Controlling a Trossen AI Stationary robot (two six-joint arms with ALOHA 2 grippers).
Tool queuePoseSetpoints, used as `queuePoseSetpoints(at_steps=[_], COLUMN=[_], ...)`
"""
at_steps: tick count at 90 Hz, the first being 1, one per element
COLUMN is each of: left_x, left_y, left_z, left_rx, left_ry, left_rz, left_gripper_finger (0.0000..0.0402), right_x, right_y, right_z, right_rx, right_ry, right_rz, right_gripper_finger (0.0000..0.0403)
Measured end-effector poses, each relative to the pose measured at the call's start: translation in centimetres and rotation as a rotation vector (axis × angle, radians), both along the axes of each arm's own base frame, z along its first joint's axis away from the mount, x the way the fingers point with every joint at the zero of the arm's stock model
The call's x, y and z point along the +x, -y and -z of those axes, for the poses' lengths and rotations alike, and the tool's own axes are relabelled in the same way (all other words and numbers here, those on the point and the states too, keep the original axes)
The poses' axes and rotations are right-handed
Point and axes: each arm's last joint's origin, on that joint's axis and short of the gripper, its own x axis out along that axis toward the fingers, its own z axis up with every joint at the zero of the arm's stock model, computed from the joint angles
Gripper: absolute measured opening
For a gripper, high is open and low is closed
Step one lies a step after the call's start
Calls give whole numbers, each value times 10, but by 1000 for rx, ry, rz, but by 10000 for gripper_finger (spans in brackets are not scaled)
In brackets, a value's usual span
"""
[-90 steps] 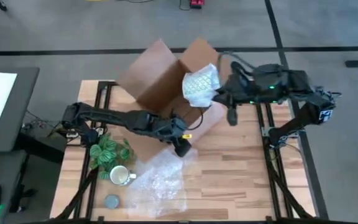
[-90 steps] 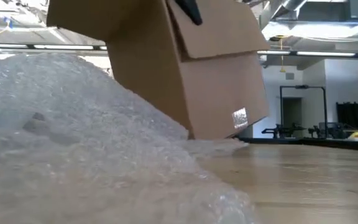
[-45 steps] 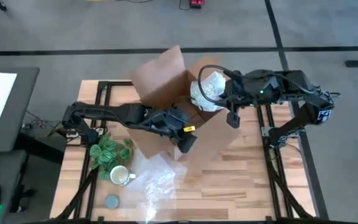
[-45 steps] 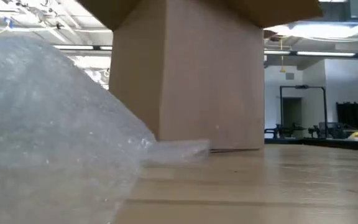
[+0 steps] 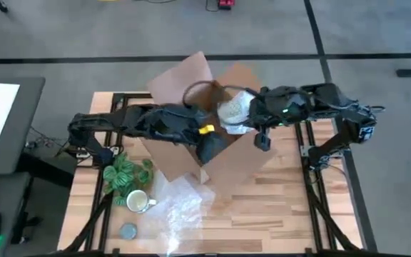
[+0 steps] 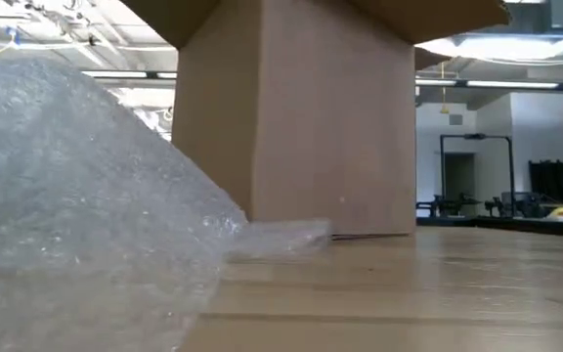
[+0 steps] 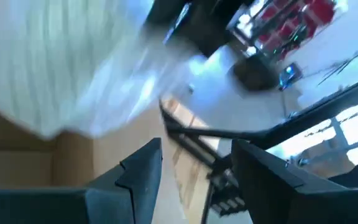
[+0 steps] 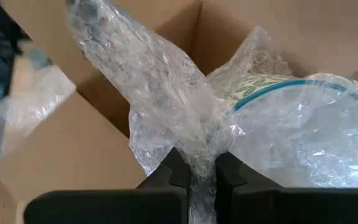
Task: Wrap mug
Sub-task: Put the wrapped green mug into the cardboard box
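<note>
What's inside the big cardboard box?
The cardboard box holds a bubble-wrapped bundle with a green pattern showing through, pinched by the right tool. The left tool is open at the box too. The wrap hides what the bundle is and the box floor.

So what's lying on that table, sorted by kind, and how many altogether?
Cardboard box: 1
Bubble-wrapped bundle, held over the box: 1
Loose bubble wrap sheet: 1
Mug: 1
Green leafy plant: 1
Grey-blue disc: 1
Total: 6
</note>
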Motion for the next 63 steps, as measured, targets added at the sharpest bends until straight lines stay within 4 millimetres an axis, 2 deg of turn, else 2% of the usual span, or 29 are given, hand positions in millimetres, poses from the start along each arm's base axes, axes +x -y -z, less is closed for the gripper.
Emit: queuePoseSetpoints(at_steps=[15, 31, 49, 63], left_x=[-30, -57, -63, -63], left_y=[4, 14, 29, 37], left_z=[-29, -49, -45, -37], left_rx=[3, 65, 158, 156], left_ry=[99, 175, 140, 87], left_rz=[9, 52, 88, 117], left_gripper_finger=[174, 174, 174, 174], right_x=[36, 78, 108, 120], right_y=[10, 29, 43, 47], right_z=[25, 67, 120, 144], right_rx=[-17, 107, 176, 214], right_ry=[-98, -261, -501, -607], right_rz=[-8, -46, -53, -66], right_gripper_finger=[4, 4, 4, 4])
